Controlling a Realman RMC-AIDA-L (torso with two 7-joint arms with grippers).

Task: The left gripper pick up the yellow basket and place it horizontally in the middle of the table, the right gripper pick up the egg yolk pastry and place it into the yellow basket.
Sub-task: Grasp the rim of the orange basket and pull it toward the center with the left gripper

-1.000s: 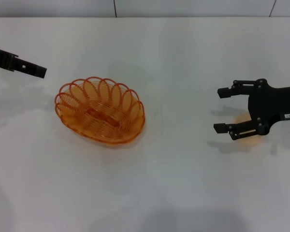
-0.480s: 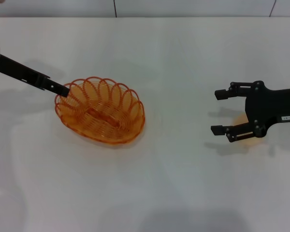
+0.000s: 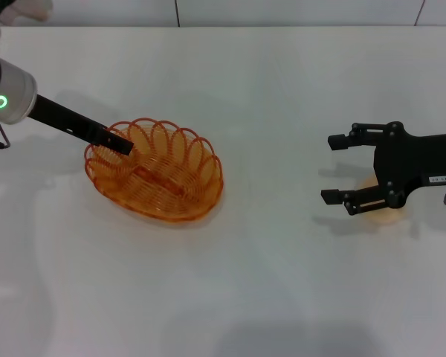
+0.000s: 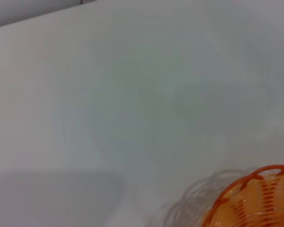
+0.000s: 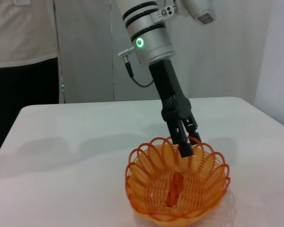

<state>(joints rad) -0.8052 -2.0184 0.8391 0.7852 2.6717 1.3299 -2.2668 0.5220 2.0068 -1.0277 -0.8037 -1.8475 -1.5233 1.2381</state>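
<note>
The yellow basket (image 3: 156, 175) lies tilted on the white table (image 3: 267, 290), left of the middle. It also shows in the left wrist view (image 4: 255, 201) and the right wrist view (image 5: 177, 189). My left gripper (image 3: 120, 143) reaches down from the upper left and its tip is at the basket's left rim; the right wrist view shows the left gripper (image 5: 185, 144) at that rim. My right gripper (image 3: 333, 169) is open, low over the table at the right. The egg yolk pastry (image 3: 383, 216) lies under its lower finger, mostly hidden.
The table's far edge runs along the top of the head view, with a wall behind. In the right wrist view a person (image 5: 23, 47) stands beyond the table's far corner. White table surface lies between the basket and my right gripper.
My left arm has swung in from the upper left, and its tip has gone from short of the basket to its left rim. My right gripper has crept slightly left.
</note>
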